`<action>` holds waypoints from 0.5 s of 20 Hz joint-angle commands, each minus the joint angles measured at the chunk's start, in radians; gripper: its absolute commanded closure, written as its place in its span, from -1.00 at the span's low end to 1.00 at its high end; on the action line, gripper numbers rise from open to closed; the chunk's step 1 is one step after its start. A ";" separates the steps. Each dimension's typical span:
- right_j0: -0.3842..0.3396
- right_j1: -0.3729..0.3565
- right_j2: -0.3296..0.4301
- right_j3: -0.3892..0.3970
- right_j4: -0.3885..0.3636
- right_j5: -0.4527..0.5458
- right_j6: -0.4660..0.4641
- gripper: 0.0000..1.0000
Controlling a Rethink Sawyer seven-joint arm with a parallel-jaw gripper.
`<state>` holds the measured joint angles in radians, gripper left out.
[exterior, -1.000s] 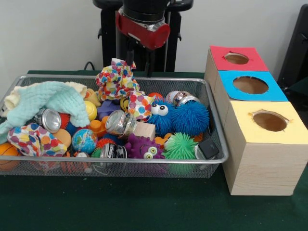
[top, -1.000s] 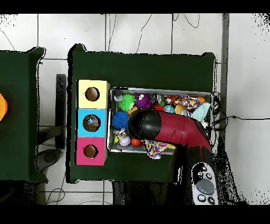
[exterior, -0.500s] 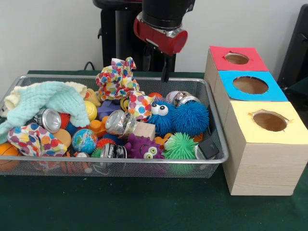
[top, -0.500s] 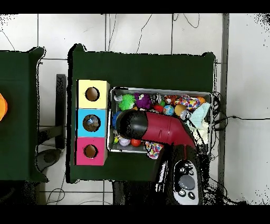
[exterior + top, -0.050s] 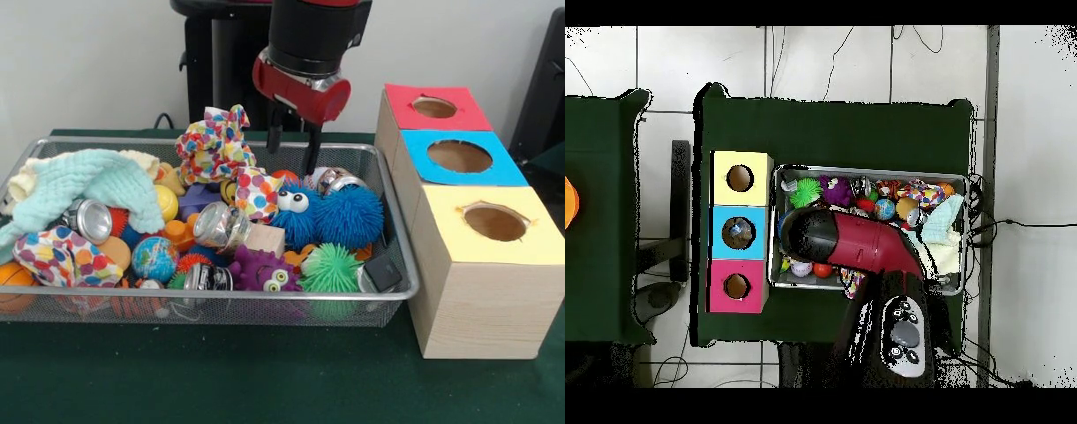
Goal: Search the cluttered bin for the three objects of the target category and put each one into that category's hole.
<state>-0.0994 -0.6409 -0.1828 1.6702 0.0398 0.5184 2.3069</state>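
Note:
My gripper (image 5: pixel 291 159) hangs open and empty over the back right part of the wire bin (image 5: pixel 221 296). Its fingertips are just above a red ball (image 5: pixel 284 177) and a silver can (image 5: pixel 340 182), beside the blue fuzzy creature (image 5: pixel 331 215). More cans (image 5: pixel 221 225) (image 5: pixel 88 219) lie among the toys. There is also a purple spiky creature (image 5: pixel 263 269), a green spiky ball (image 5: pixel 331 268) and a globe ball (image 5: pixel 154 258). In the overhead view the red arm (image 5: pixel 855 245) hides the gripper and much of the bin's back half.
Three wooden boxes stand right of the bin, with a red-topped hole (image 5: pixel 434 107), a blue one (image 5: pixel 459 156) and a yellow one (image 5: pixel 494 223). A polka-dot cloth (image 5: pixel 214 146) rises at the bin's back. A mint cloth (image 5: pixel 79 181) covers its left end.
The arm has swung right in the front view, from above the polka-dot cloth towards the bin's back right, and come lower; both fingers now show.

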 commanded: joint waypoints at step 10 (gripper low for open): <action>0.121 0.079 -0.047 0.139 0.199 -0.115 0.330 -1.00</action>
<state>-0.0210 -0.5970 -0.2318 1.7178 0.1581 0.4558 2.3152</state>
